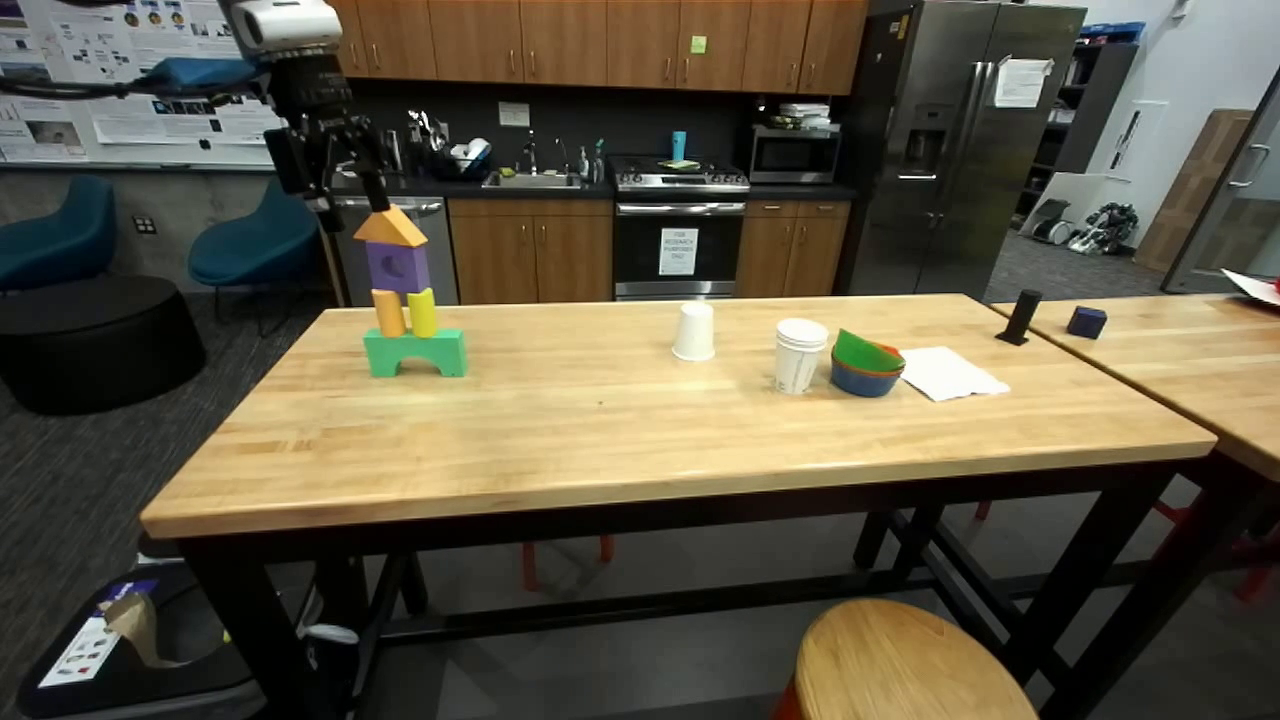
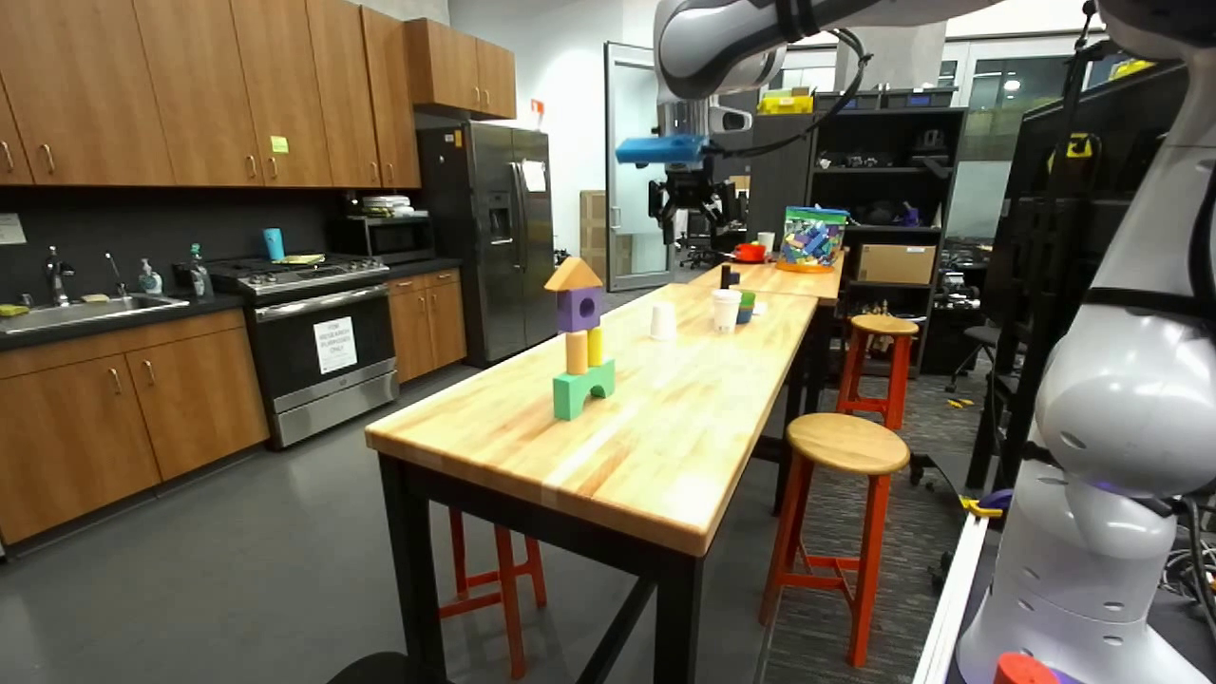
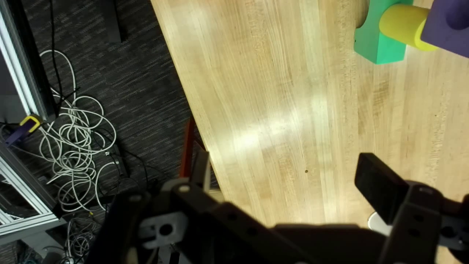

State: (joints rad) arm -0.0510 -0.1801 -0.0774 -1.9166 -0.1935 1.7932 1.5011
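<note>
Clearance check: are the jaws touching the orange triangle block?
Apart. In an exterior view, the open jaws sit higher and off to one side of the orange triangle block, with background visible between.

The wooden table bears a green arch block at nine o'clock in an exterior view, an upturned cup near centre. Toward three lie stacked cups, nested bowls and paper.

Wooden cabinets over dark backsplash; steel fridge near stove; red-legged stools; grey floor.
</note>
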